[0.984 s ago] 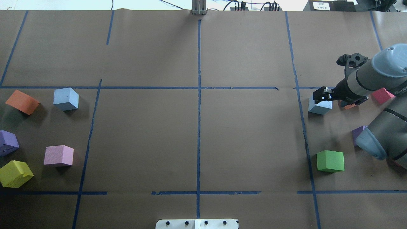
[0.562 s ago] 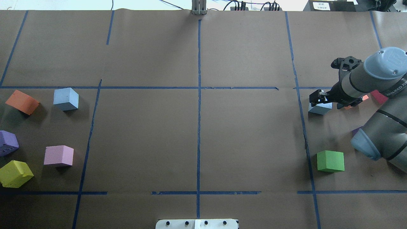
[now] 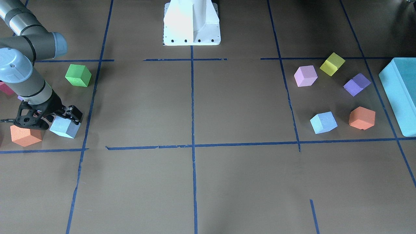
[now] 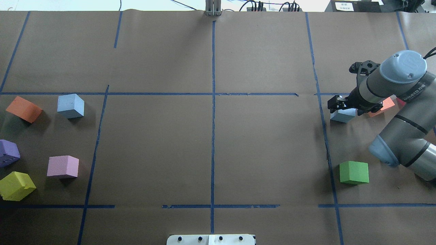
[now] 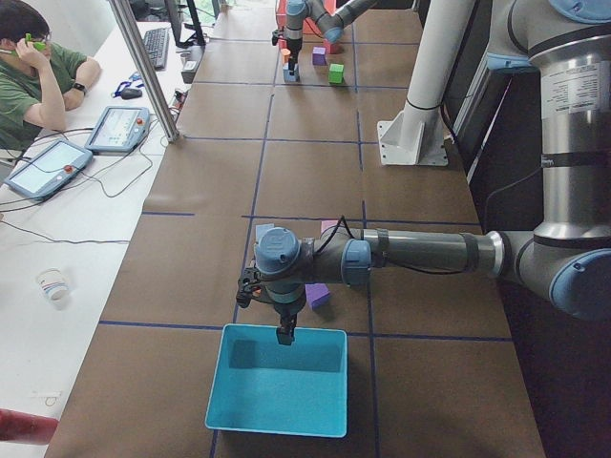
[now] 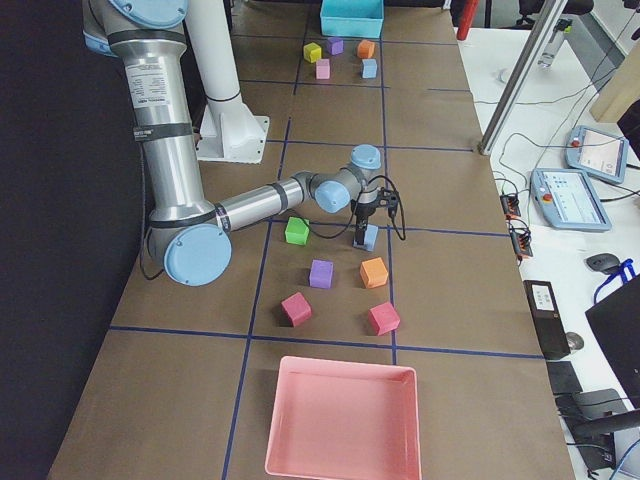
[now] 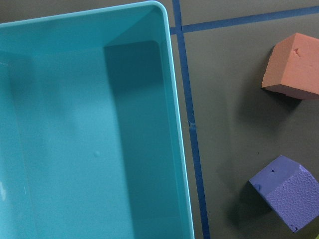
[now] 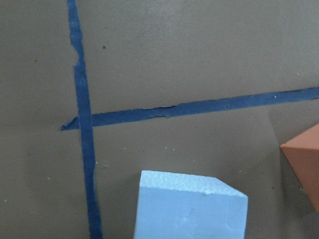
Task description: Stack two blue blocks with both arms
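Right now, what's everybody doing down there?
Right fingers at sky-blue block, not gripping yet. Left fingers over teal box, state unclear. Other blue block untouched; orange cube close beside.

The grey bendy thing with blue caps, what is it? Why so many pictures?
It's a robot arm. There are two, the right arm and the left arm, each ending in a gripper. Cameras look from above, across the table, both ends and each wrist. Foam cubes lie on the brown table. The right gripper sits at one blue block; it's open, not gripping yet. The other blue block lies at the other end. The left gripper hangs over a teal box.
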Tool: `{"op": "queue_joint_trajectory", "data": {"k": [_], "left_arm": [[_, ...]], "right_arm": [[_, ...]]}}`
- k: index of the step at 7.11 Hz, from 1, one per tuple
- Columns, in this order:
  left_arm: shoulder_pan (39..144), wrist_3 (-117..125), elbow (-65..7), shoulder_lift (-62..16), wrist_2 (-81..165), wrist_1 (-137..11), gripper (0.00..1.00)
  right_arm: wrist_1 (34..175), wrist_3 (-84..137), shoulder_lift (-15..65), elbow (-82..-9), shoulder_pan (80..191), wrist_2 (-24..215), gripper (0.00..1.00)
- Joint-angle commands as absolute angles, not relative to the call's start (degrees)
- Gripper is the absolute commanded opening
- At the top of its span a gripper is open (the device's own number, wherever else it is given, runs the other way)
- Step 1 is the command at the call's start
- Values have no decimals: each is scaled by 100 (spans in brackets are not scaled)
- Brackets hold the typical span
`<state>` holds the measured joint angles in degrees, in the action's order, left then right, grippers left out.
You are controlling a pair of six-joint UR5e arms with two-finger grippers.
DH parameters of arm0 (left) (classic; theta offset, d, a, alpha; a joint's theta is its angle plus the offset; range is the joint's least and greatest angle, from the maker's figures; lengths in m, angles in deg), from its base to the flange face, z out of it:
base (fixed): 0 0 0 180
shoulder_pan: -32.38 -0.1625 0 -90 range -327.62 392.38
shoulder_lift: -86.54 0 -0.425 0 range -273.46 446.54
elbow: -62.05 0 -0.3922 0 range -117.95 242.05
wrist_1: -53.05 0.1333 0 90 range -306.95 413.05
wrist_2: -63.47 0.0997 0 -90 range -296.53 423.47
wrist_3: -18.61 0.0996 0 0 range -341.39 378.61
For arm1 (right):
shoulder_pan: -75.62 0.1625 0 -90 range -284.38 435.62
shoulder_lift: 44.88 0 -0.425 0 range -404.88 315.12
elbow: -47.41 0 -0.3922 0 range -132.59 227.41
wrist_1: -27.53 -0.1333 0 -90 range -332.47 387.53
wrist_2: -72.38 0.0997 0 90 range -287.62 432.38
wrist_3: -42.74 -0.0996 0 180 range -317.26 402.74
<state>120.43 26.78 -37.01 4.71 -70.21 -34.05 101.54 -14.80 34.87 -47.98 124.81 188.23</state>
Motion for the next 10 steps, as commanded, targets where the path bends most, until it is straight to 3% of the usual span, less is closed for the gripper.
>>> {"op": "queue_joint_trajectory", "data": {"k": [1, 2, 3, 7, 10], "left_arm": [[12044, 2678, -3701, 471, -7021, -3405, 100], [12044, 2678, -3701, 471, -7021, -3405, 100], [12044, 2678, -3701, 471, -7021, -3405, 100], [12044, 2678, -3771, 471, -7021, -3396, 100], [12044, 2678, -3824, 480, -7021, -3387, 100]], "right_arm": [[10154, -1483, 3422, -4663, 12440, 18699, 72], [10154, -1465, 3422, -4681, 12440, 18717, 35], [10154, -1474, 3396, -4742, 12440, 18717, 23], [10888, -1562, 1837, -4717, 12109, 18682, 17], [11612, -1928, 138, -3884, 11256, 18041, 16]]}}
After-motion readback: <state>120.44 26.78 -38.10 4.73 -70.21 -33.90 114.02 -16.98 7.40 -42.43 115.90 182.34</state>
